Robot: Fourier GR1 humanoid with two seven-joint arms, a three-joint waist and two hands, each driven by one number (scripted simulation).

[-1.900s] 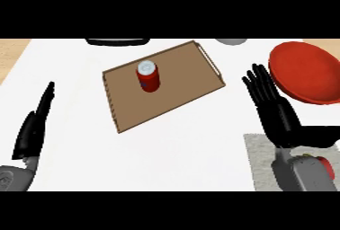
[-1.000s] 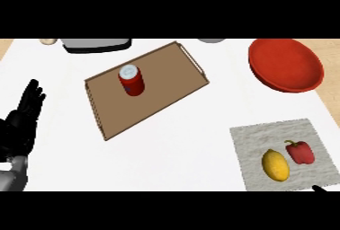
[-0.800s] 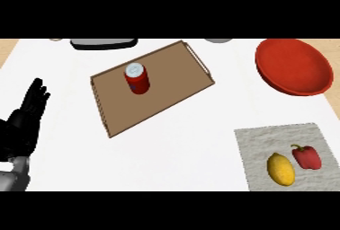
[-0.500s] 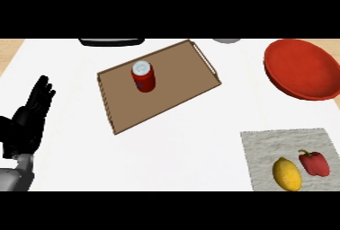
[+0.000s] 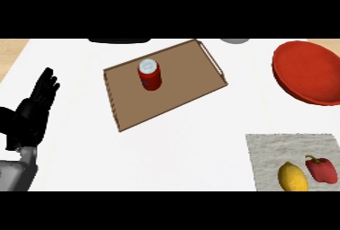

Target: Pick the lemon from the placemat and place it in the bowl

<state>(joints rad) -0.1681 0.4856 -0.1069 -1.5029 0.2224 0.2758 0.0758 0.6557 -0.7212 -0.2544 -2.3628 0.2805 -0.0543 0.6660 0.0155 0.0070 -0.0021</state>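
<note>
The lemon (image 5: pixel 293 176) is lying on the grey placemat (image 5: pixel 279 148) – long axis running up and down the view – just beside a red pepper (image 5: pixel 321 169). The red bowl (image 5: pixel 310 72) is sitting well apart. The left hand (image 5: pixel 33 112) is resting with fingers straight, holding nothing. No lettering is readable on the red can (image 5: pixel 150 75) – it is standing upright in the brown tray (image 5: pixel 179 96).

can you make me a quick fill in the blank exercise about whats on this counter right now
1. The lemon lies on the grey ____, beside the red pepper.
2. The red can stands on the brown ____.
3. The red bowl holds ____.
4. The only hand in view is the ____ hand.

Missing words: placemat; tray; nothing; left
</note>
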